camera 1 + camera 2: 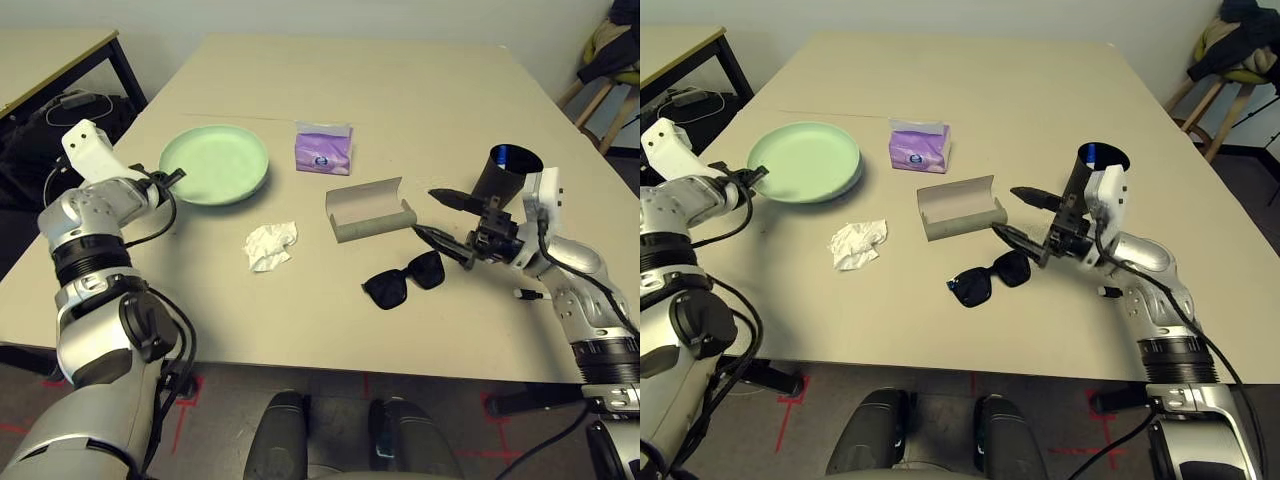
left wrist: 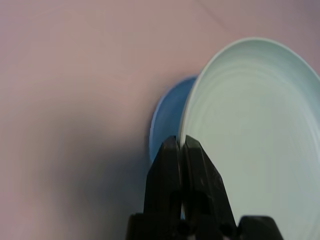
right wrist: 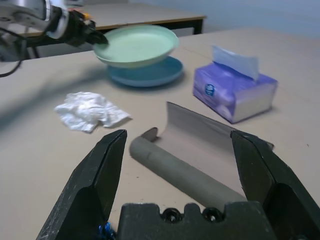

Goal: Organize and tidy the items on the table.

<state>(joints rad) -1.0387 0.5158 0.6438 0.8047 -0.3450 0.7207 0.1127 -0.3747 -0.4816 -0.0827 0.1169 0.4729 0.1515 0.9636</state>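
My left gripper (image 1: 175, 177) is shut on the near rim of the pale green plate (image 1: 215, 163), holding it just above the pale blue plate (image 3: 145, 72). My right gripper (image 1: 424, 211) stands open beside the right end of the open grey glasses case (image 1: 370, 210), with nothing between its fingers. The black sunglasses (image 1: 403, 279) lie in front of the case. A crumpled white tissue (image 1: 270, 245) lies between plate and case. Behind the case stands the purple tissue packet (image 1: 324, 148). The black cup (image 1: 505, 172) stands behind my right wrist, and a pen (image 1: 528, 294) lies under that forearm.
The beige table (image 1: 400, 90) has bare room at the back and along the front edge. A smaller table (image 1: 50, 55) with black legs stands at the back left, with dark bags and cables (image 1: 60, 110) below it. A stool with clothing (image 1: 610, 60) is at the back right.
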